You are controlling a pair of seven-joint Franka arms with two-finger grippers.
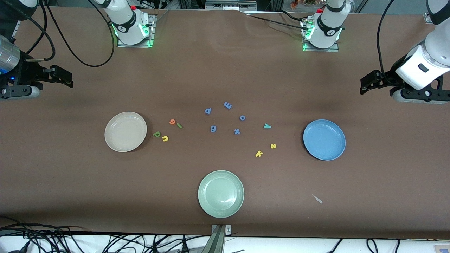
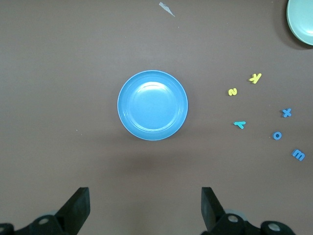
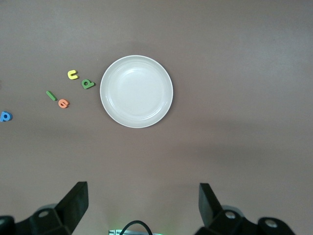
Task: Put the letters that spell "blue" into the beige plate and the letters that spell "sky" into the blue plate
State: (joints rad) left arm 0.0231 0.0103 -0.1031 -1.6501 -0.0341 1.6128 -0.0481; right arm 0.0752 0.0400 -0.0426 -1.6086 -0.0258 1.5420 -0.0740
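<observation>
The beige plate [image 1: 125, 131] [image 3: 136, 91] lies bare toward the right arm's end. Beside it are the green b [image 1: 156, 134] [image 3: 87, 83], yellow u [image 1: 165, 138] [image 3: 72, 74], green l [image 1: 179, 125] [image 3: 51, 95] and orange e [image 1: 172, 122] [image 3: 63, 103]. The blue plate [image 1: 324, 139] [image 2: 152, 105] lies bare toward the left arm's end, with the teal y [image 1: 267, 125] [image 2: 239, 124], yellow s [image 1: 273, 146] [image 2: 233, 91] and yellow k [image 1: 258, 153] [image 2: 255, 77] beside it. My left gripper [image 1: 366, 84] [image 2: 145, 205] and right gripper [image 1: 66, 79] [image 3: 143, 203] hang open and hold nothing, each high over its table end.
A pale green plate [image 1: 220, 193] lies nearest the front camera, mid-table. Several periwinkle-blue letters [image 1: 227, 105] are scattered between the two letter groups. A small pale scrap [image 1: 317, 199] lies nearer the camera than the blue plate. Cables run along the table's edges.
</observation>
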